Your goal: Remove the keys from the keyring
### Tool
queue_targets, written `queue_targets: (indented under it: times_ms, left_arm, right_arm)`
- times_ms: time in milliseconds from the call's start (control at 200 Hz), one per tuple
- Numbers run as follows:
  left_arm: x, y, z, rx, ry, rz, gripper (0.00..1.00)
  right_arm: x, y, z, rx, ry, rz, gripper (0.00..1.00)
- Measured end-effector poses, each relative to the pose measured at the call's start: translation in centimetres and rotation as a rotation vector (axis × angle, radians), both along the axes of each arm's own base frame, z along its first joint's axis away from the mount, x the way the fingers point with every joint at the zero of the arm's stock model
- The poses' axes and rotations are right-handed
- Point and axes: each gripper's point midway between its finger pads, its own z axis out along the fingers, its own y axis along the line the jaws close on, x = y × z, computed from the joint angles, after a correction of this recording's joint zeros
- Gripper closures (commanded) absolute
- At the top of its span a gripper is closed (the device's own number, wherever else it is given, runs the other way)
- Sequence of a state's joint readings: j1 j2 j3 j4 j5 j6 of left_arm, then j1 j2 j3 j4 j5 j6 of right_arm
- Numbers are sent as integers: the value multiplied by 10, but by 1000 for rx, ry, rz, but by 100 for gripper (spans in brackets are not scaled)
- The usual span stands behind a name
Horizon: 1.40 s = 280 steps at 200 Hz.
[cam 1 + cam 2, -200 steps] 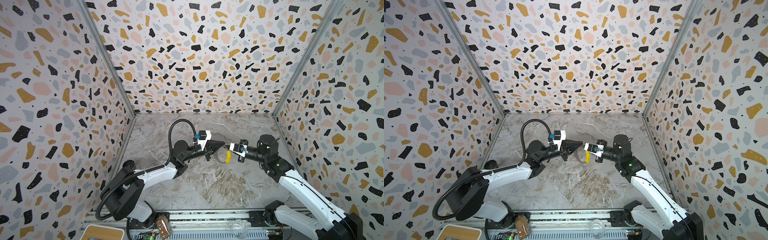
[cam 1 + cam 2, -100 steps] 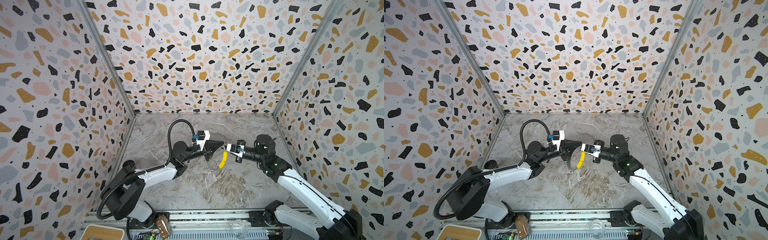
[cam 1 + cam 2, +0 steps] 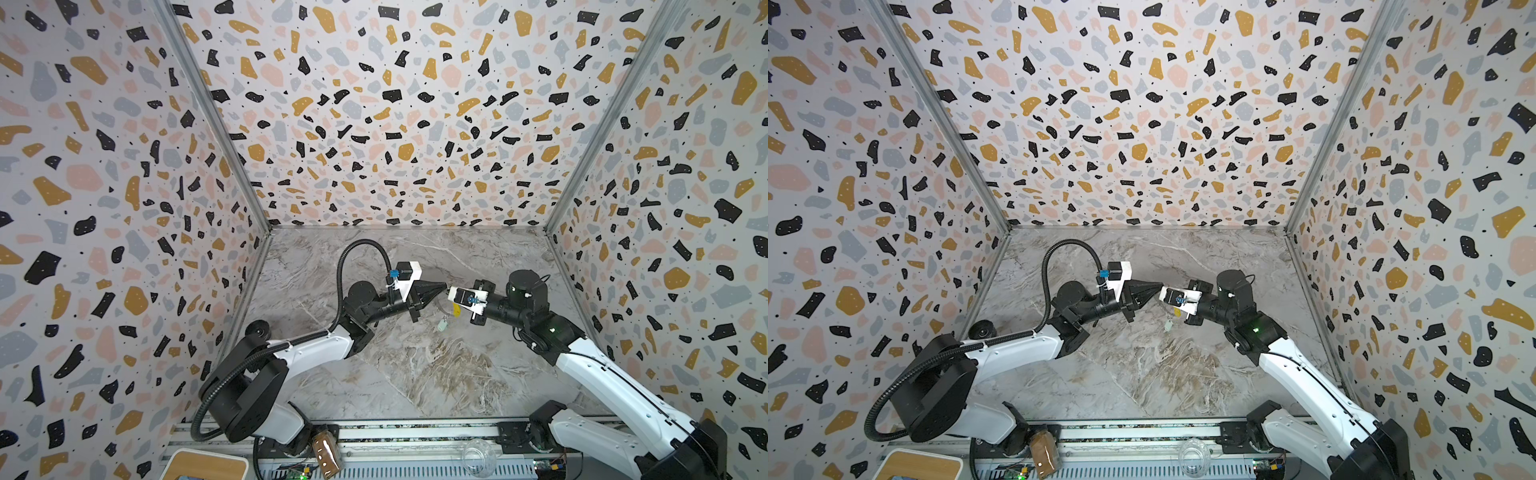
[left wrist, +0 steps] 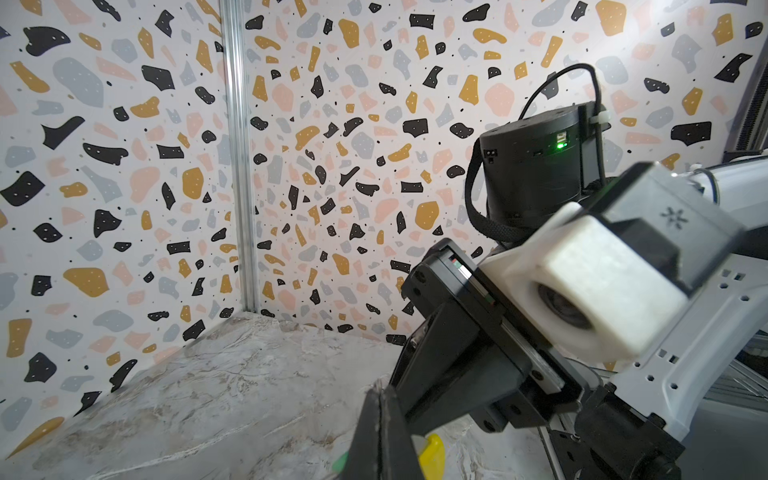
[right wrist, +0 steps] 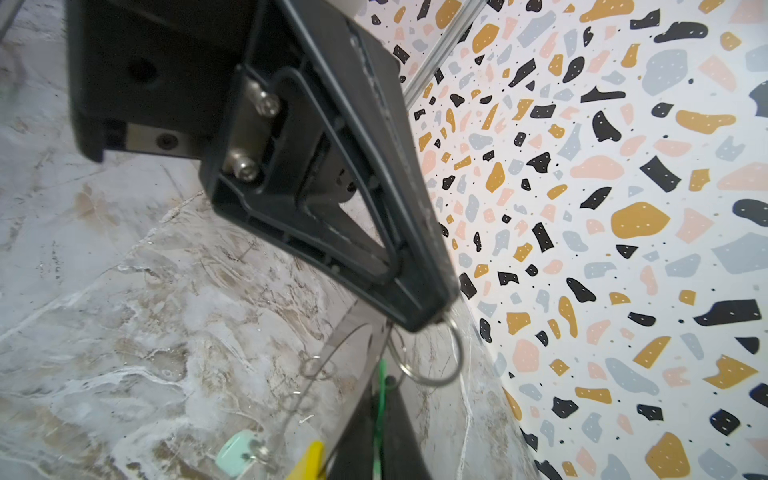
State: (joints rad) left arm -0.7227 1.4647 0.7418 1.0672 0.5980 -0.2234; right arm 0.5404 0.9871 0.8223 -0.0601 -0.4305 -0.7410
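The main risk, I think, is a lost grip: the left gripper (image 5: 436, 318) is closed on a small split ring (image 5: 459, 353) with only its very tip, so a hard or crooked pull could let the ring snap free and leave the key on the hoop; a pull the other way could drag the green tag out of the right gripper (image 5: 382, 384), which is closed too, on that tag; the green tag (image 4: 340, 461) shows edge-on between the right fingers and might jam there, stopping its key from sliding off; the two grippers are almost touching in both top views, so a small twist could knock them together; a freed key would drop to the table (image 3: 395, 374) and might skid away; the keyring is held in the air between the grippers, above the middle of the table; it is a thin grey wire loop, hard to trace against the marbled top; of the keys, the mint tag (image 5: 237, 455) hangs lowest with a small silvery key (image 5: 258, 451) beside it, not yet off.
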Motion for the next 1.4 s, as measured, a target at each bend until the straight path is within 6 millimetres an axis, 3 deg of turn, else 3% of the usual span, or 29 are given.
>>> queue_targets:
  times_ms: [160, 696, 1111, 1402]
  left_arm:
    - [0, 2, 3, 0, -10, 10, 100]
    - [1, 2, 2, 2, -9, 16, 100]
    - [5, -2, -11, 90, -28, 30, 100]
    - [7, -4, -21, 146, -13, 32, 100]
  right_arm:
    - [3, -9, 5, -1, -20, -41, 100]
    - [4, -11, 5, -11, -26, -57, 100]
    - [2, -17, 2, -31, -34, -72, 100]
    - [-2, -17, -16, -21, -1, -67, 97]
